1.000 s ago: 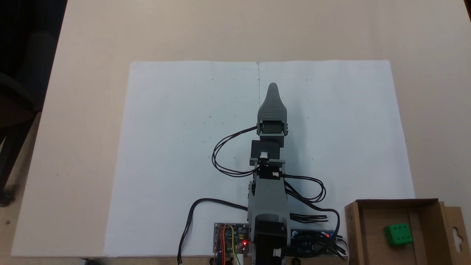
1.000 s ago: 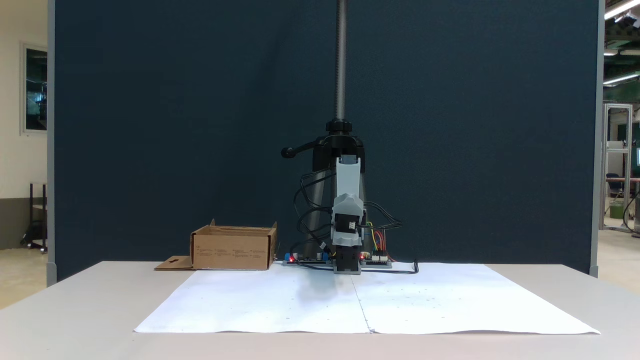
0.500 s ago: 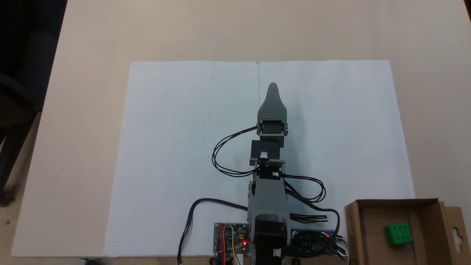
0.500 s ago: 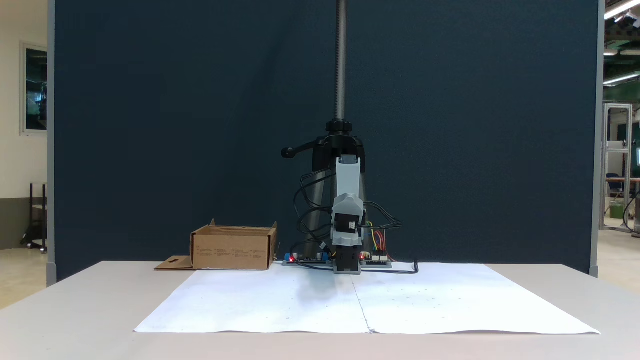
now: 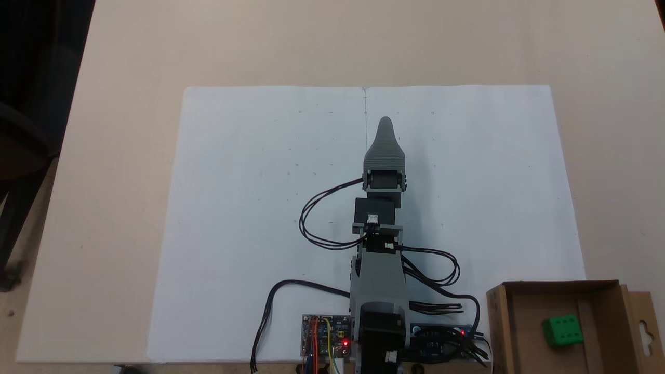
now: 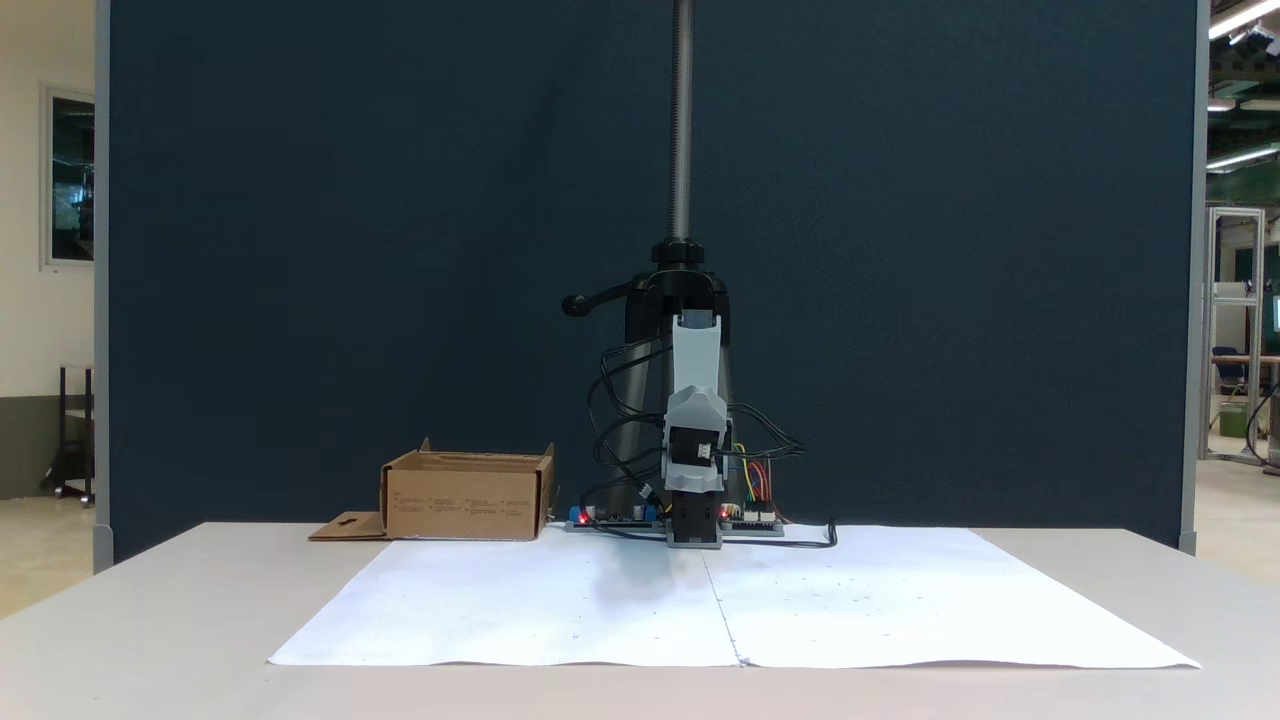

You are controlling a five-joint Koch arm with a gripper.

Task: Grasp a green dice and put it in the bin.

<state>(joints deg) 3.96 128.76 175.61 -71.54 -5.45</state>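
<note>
Green dice (image 5: 562, 330) lies on the floor of the bin (image 5: 500, 322), toward its right half in the top-down fixed view, one face of pips turned up; nothing touches it. Bin is a brown cardboard box sitting at the lower right corner of that view, just right of the arm's base, with its flap (image 5: 644, 332) and hanger-hole cutout folded out flat on the right. From the front-facing fixed view the bin (image 6: 465, 496) stands left of the arm, flap (image 6: 346, 524) lying on the bench (image 6: 150, 600); the dice is hidden behind the box wall there. Arm is stretched forward from its base, pointing along the centre seam of the white paper sheet (image 5: 249, 208). Hand (image 5: 385, 123) hangs over the paper, well apart from the bin; its jaws sit one beneath the other from above, one tip showing, so cannot tell whether it is released or clenched. Circuit boards (image 5: 326, 335) with red lights sit beside the base, black cables (image 5: 317, 218) looping out on both sides.
</note>
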